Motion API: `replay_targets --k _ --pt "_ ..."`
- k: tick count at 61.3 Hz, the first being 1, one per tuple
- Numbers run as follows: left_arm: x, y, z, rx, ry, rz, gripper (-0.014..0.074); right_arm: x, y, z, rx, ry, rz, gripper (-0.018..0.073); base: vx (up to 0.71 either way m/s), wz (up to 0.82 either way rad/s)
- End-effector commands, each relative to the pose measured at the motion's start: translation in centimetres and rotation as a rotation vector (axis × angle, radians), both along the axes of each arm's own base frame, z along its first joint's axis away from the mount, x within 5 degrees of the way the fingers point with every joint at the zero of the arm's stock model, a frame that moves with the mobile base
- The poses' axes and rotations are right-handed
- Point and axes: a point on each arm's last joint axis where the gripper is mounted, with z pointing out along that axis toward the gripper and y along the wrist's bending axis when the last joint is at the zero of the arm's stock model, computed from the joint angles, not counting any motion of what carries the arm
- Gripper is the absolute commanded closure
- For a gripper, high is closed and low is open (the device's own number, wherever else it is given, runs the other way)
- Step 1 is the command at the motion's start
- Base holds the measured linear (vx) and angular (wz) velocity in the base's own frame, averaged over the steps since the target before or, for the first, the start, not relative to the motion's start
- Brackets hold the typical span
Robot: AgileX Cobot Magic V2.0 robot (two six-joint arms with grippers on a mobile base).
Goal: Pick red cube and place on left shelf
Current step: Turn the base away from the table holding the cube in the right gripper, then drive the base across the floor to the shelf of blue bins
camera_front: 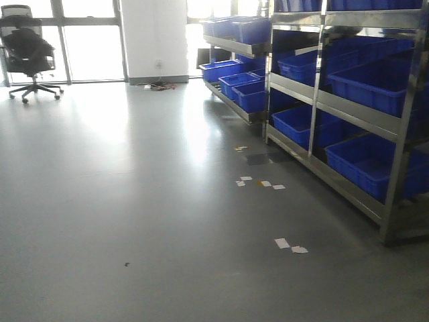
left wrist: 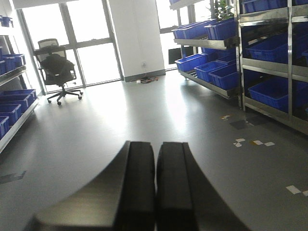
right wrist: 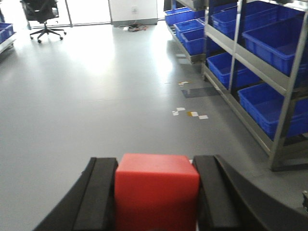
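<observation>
Red cube [right wrist: 156, 192] sits clamped between the right fingers [right wrist: 102, 190], which press against its left and right faces. Its top face and front face show in the right wrist view, and it is held off the grey floor [camera_front: 134, 201], touching no rack. The left fingers [left wrist: 139, 183] are pressed together with only a thin dark seam between them and carry nothing.

In the left wrist view the left shelf [left wrist: 19, 124] runs along the left side of the room, a steel rack with blue crates [left wrist: 13, 60] on its levels. Only its far part shows at the picture's edge, well apart from both pairs of fingers. Its rails and tracks are too small to make out there.

Along the right side of the room stand further steel racks [camera_front: 314, 100], each level loaded with large blue bins [camera_front: 372, 84]. The lowest level sits just above the floor. Small white paper scraps [camera_front: 281, 243] lie scattered on the floor near the front edge of these racks, with a darker patch [camera_front: 258, 159] beside them.

At the far end, a black office chair [camera_front: 30, 50] stands in front of bright windows [camera_front: 90, 40]. A white wall column [camera_front: 154, 37] rises next to the glass, and a tangle of cables [camera_front: 157, 85] lies at its foot.
</observation>
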Motion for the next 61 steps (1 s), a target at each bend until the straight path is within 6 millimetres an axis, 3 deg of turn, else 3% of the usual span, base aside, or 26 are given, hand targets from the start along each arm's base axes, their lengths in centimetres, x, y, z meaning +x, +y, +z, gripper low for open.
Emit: replay_targets --k 1,61 --pt "0.09 -0.02 0.04 -0.005 -0.062 -0.004 0.0491 0.00 -0.01 1.84 0.002 -0.125 0.001 0.0501 -0.04 0.24" --pt "0.09 -0.02 0.04 -0.005 -0.062 -0.004 0.0491 0.00 -0.01 1.84 0.002 -0.124 0.001 0.0503 0.04 0.17"
